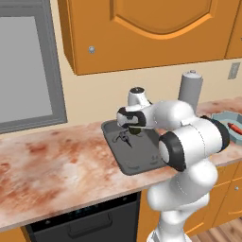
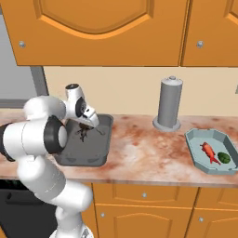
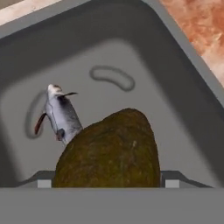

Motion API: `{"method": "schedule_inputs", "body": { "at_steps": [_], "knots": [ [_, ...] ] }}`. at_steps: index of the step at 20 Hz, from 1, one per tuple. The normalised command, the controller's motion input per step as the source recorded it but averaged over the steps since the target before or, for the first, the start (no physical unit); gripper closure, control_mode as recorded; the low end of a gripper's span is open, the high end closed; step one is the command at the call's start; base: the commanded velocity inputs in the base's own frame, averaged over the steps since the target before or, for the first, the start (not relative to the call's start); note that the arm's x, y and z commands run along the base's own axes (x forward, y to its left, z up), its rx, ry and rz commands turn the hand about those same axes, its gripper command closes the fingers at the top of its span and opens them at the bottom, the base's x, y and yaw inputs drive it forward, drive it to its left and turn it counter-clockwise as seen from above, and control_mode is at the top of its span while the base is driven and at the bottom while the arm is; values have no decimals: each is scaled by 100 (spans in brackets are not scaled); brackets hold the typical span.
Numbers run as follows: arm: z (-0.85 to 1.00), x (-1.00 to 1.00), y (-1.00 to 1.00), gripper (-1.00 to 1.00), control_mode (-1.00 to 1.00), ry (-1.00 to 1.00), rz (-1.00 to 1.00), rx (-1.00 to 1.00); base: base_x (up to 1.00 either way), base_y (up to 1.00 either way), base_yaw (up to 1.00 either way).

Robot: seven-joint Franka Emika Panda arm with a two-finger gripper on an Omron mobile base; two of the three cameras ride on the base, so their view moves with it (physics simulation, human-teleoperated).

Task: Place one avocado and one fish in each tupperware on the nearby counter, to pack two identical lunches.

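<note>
Over the dark grey tupperware (image 1: 137, 163) on the desk (image 1: 56, 165), my hand (image 3: 107, 183) pinches the dark brown avocado (image 3: 111, 151) between its fingers. A grey fish (image 3: 61, 116) lies in that tray. Far right, the pale tupperware (image 2: 197, 160) holds a red fish (image 2: 209, 152) and green avocado (image 2: 224, 157).
</note>
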Motion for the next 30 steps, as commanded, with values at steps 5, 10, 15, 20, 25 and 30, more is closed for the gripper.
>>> {"method": "schedule_inputs", "body": {
  "at_steps": [5, 10, 15, 20, 25, 30],
  "knots": [
    [-74, 100, 12, 100, -100, -3, 0, -9, 0, 0, 0],
    [-24, 58, 1, -100, -100, -2, 0, -4, 0, 0, 0],
    [46, -62, -19, -100, -100, 0, 0, 11, 0, 0, 0],
    [43, -100, -48, -100, -100, -6, 0, 15, 0, 0, 0],
    [6, 15, -1, -100, -100, -21, 0, -3, 0, 0, 0],
    [53, -9, 17, -100, -100, -6, 0, 0, 0, 0, 0]
  ]
}}
